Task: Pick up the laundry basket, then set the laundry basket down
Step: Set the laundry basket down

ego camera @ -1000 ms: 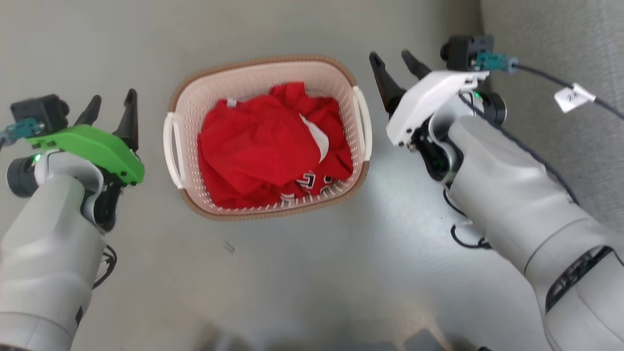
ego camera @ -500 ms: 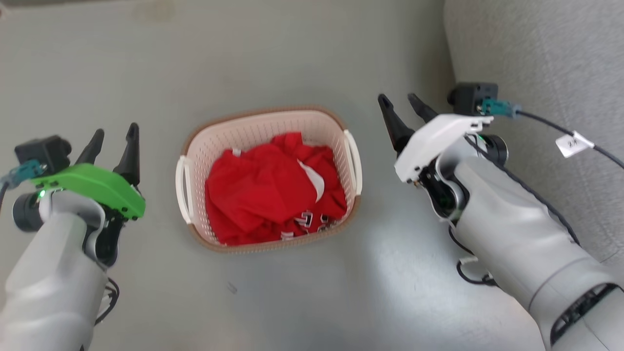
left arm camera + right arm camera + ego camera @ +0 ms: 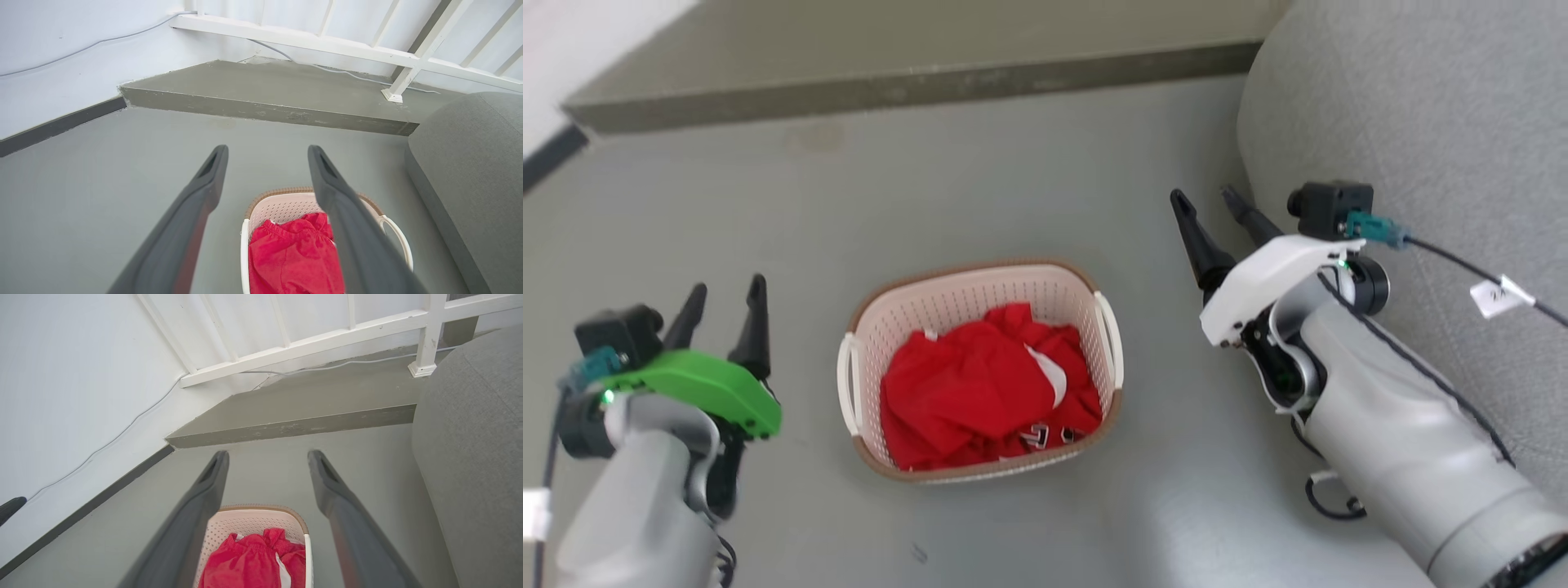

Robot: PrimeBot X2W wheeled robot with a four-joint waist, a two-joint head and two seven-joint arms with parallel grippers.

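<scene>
The laundry basket (image 3: pixel 968 300) stands on the grey floor (image 3: pixel 1013 188) between the two grippers, and neither of them touches it. Red clothes (image 3: pixel 972 392) fill it and hide its bottom. A white patch and some black-and-white print show among the folds, too small to read. In the left wrist view a dark finger (image 3: pixel 347 228) covers part of the far rim, and the bottom edge of the picture cuts off the near half. In the right wrist view also only the far half shows.

The left gripper (image 3: pixel 727 286) is spread wide and empty, well apart from the left handle (image 3: pixel 847 384). The right gripper (image 3: pixel 1202 196) is spread and empty too, farther out than the right handle (image 3: pixel 1112 339). Its outer finger lies against the edge of the grey sofa (image 3: pixel 1421 106); I cannot tell if it touches.

Open floor lies to the left of the basket and beyond it, up to a low step (image 3: pixel 915 82). The sofa closes the right side.
</scene>
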